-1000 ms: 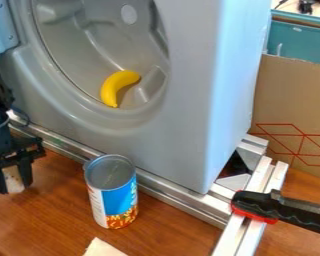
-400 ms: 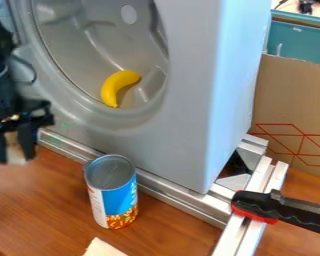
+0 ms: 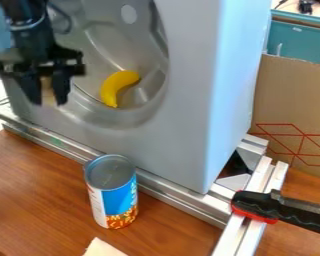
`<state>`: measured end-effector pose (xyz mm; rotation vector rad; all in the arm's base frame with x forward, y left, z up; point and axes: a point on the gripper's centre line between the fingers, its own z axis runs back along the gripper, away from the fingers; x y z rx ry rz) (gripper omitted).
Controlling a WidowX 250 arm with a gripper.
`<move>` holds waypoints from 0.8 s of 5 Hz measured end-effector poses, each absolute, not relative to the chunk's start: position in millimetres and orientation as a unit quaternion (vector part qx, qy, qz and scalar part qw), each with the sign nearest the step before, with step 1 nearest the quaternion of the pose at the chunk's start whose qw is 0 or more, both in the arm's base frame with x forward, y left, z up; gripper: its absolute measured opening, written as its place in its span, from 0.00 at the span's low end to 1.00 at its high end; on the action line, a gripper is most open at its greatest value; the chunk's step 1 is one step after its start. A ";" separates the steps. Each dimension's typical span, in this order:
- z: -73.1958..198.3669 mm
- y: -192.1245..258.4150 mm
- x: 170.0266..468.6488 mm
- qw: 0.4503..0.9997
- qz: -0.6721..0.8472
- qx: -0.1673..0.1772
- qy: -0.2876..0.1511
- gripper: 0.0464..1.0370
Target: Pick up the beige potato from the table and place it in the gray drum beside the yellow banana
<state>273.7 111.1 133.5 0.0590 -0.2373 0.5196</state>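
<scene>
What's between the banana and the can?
In the camera view, the machine's gray front below the banana, then the metal rail running behind the can.

We see a boxy grey machine housing [image 3: 183, 125] with a smooth, faintly glossy plastic look — its rounded recess [image 3: 132, 47] has a soft sheen too. The curved yellow banana [image 3: 112, 89] looks smooth and plastic. The open cylindrical can [image 3: 111, 192] shows shiny bare metal inside. We find brushed-looking silvery metal rails [image 3: 179, 201], a reddish-brown wood-look tabletop [image 3: 36, 200] with a satin sheen, and matt brown cardboard [image 3: 289, 100].
</scene>
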 end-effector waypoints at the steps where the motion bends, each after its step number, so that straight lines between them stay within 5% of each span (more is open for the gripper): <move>1: 134.7 121.3 302.5 0.954 0.256 0.073 -0.139 0.44; 2: 123.8 129.5 319.1 0.954 0.252 0.090 -0.136 0.44; 4: 106.5 127.5 348.2 0.959 0.227 0.041 -0.162 0.44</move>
